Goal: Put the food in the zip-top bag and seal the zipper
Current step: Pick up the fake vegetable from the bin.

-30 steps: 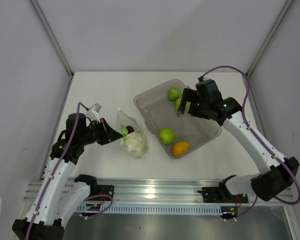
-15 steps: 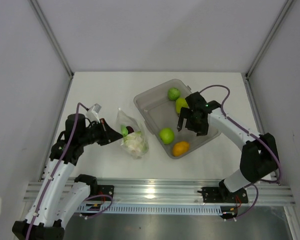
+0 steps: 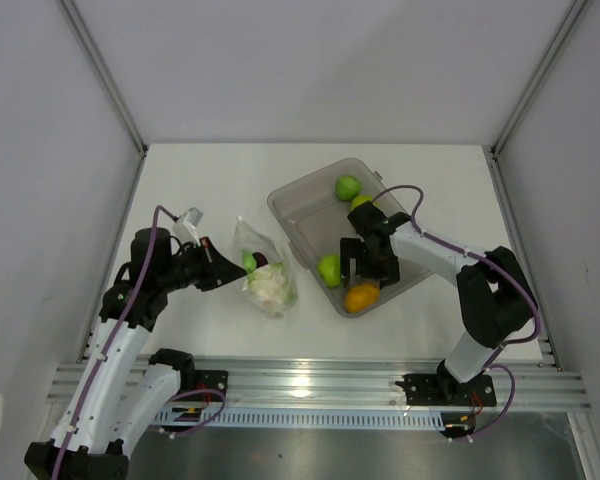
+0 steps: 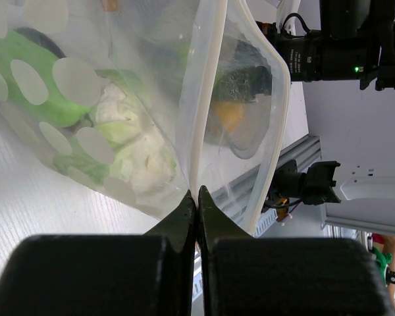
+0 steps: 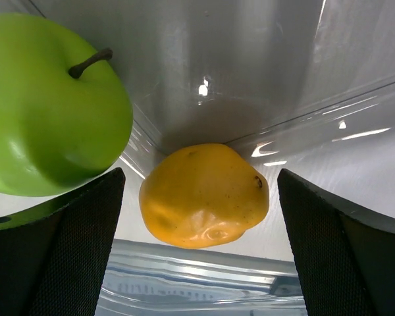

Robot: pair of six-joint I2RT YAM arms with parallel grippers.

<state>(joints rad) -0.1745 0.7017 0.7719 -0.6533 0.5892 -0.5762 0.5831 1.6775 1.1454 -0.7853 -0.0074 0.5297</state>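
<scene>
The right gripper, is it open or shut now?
Open. The right gripper shows its fingers wide apart in the wrist view, the orange citrus lying between them, not gripped.

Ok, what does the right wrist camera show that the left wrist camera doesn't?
Only the right wrist: a green apple in plain view with its stem, and the open right gripper framing the orange citrus against the grey bin wall. Only the left wrist: the left gripper shut on the zip-top bag edge, with cauliflower inside. Shared: probably the citrus, which the left wrist sees only as an orange blur through plastic.
</scene>
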